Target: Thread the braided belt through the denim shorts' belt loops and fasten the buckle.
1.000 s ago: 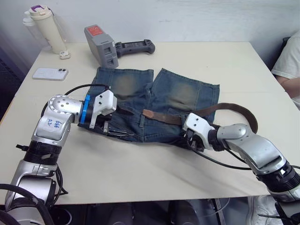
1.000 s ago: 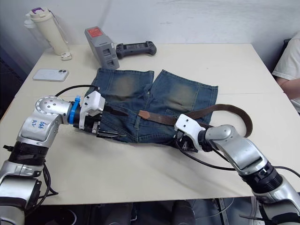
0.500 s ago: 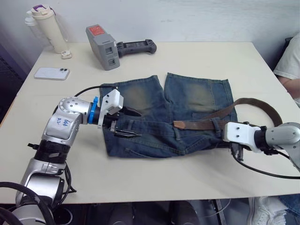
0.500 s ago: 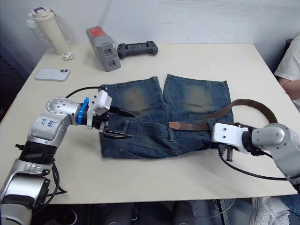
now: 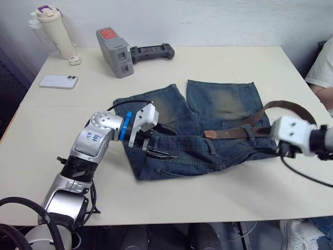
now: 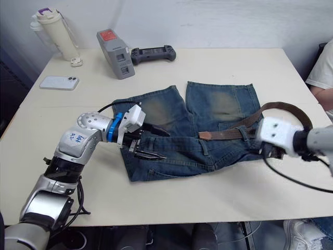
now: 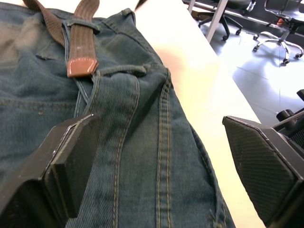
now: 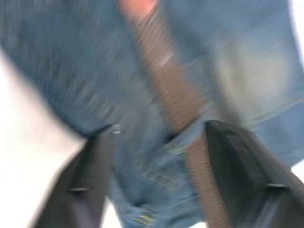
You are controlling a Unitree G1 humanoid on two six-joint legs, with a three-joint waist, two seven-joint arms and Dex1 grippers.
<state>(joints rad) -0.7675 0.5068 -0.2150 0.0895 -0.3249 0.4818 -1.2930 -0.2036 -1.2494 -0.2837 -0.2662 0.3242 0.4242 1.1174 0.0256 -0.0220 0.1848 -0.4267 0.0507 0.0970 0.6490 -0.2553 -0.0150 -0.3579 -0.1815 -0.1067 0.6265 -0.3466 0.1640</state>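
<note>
I am partway through the threading: my left end effector [image 5: 156,147], fingers apart and empty, hovers over the waistband of the denim shorts [image 5: 200,130] on the bench [image 5: 218,62], while the braided belt [image 5: 244,130] lies along the waistband, its tan tip [image 7: 81,67] just past one of the belt loops [image 7: 82,24]. Next I must draw that tip leftward through the next loop. My right end effector [image 8: 156,156] stands spread over the belt's right stretch — half a second ago it was lower and nearer the centre, and the shorts lay squarer.

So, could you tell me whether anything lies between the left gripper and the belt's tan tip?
Nothing visible does. The left gripper is open over the shorts, and only bare denim lies between it and the belt's tan tip, which has passed under one loop.
</note>
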